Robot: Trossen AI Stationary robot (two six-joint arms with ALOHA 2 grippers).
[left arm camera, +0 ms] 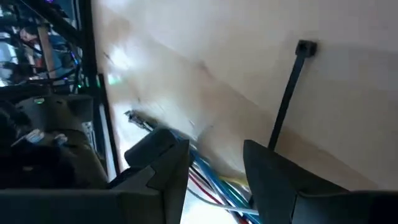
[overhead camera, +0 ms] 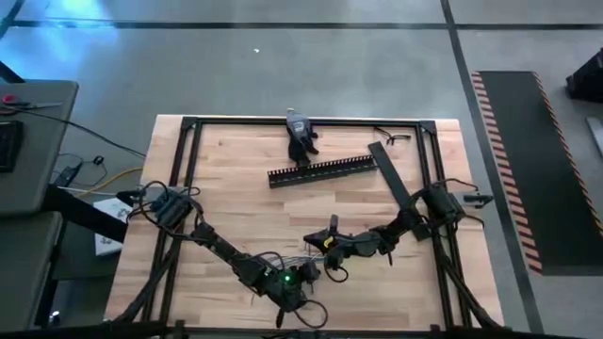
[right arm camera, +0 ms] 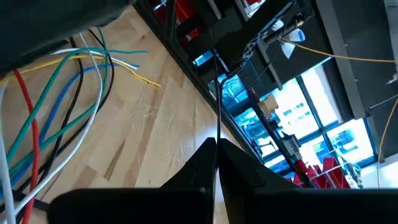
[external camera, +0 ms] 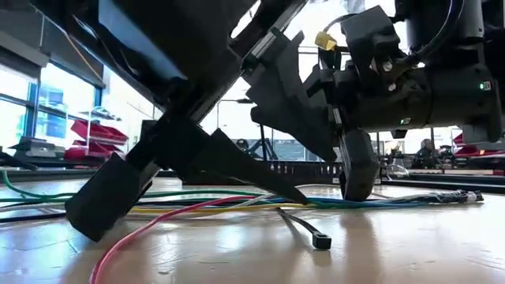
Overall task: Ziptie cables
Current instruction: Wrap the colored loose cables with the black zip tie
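I see the loose bundle of thin coloured and pale cables point(external camera: 237, 203) lying on the wooden table point(overhead camera: 236, 202) near its front edge, between both arms. My left gripper point(left arm camera: 214, 165) is spread, its dark fingers straddling the cables. My right gripper point(right arm camera: 216, 155) is pressed together, pinching a thin black zip tie point(right arm camera: 217, 93). Another black zip tie point(external camera: 304, 227) lies beside the bundle.

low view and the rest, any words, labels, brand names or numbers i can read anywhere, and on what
None can be read in any view.
The grey object at the table's far edge may carry print; too small to tell.
The left gripper, right gripper, cables and zip tie show no markings.
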